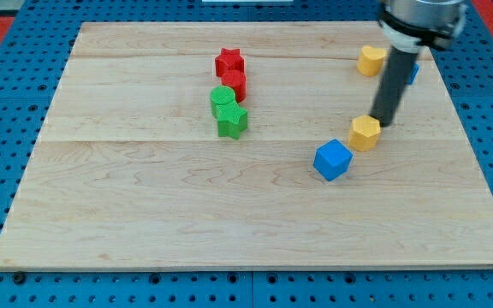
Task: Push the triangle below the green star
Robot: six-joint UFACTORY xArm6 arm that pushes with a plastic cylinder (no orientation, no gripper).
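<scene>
Camera view shows my tip (385,122) just beside the yellow block (365,132), on its far right side. There is no claw here, only a rod, and it holds nothing. A bit of blue (414,71) peeks out behind the rod on the far right. I think that is the triangle, but its shape is mostly hidden. The green star (232,121) sits well apart, to the left. To do this well, I should go round to the triangle's far right side. Then I push it slowly left and nearer, missing the yellow block and the blue cube (332,159), and stop near the star without bumping it.
</scene>
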